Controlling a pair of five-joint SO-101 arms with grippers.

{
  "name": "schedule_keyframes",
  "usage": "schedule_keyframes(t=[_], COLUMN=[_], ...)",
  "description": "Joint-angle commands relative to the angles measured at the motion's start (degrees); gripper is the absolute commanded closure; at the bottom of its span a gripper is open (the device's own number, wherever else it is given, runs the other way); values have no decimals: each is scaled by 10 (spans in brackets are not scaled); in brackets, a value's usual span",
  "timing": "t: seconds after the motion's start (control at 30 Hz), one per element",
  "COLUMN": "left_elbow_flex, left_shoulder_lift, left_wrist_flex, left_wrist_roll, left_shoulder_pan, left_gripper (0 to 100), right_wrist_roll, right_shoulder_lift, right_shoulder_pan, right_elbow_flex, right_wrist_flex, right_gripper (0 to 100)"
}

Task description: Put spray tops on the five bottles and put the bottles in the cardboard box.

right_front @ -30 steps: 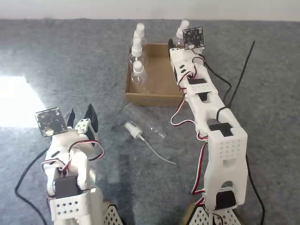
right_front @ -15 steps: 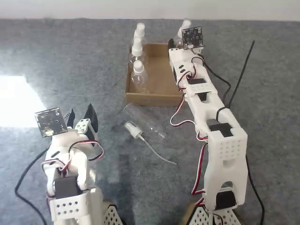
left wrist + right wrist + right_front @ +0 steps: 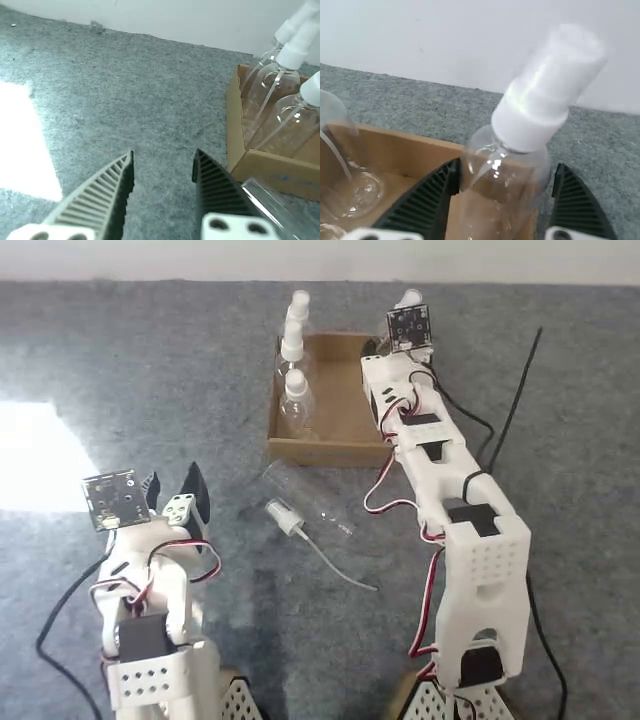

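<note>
Shifted slightly right, the right claw [image 3: 505, 174] opens around a capped bottle [image 3: 545, 100] at the cardboard box's [image 3: 325, 451] far corner. Left claw [image 3: 162, 167] hangs open over the desk [image 3: 150, 370], near a loose spray top [image 3: 283, 515].

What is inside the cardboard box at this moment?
Three capped bottles stand along one side wall of the cardboard box. A fourth bottle, tilted, sits between the opening jaws of the right end effector at the far corner; the arm covers its base and the floor beneath.

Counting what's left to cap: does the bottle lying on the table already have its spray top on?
No, the bottle has a bare neck; the spray top lies loose beside it.
</note>
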Motion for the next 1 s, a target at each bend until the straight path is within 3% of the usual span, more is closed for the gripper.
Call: schedule_keyframes(t=[0.0,0.3,0.97], left_elbow_flex=[-7,-7,-7], left_shoulder_lift=[-6,-6,-6], left_wrist_flex=[-18,-18,-18], left_wrist_roll=[-7,-8,-8], left_shoulder_pan=[2,2,2], left_gripper=[819,819,819], right_wrist_roll=[-4,-3,0], right_shoulder_lift=[-53,-62,-233], right_shoulder_pan=[11,11,6], right_elbow_flex=[-6,-4,175], right_wrist_flex=[7,10,17], right_gripper=[748,748,747])
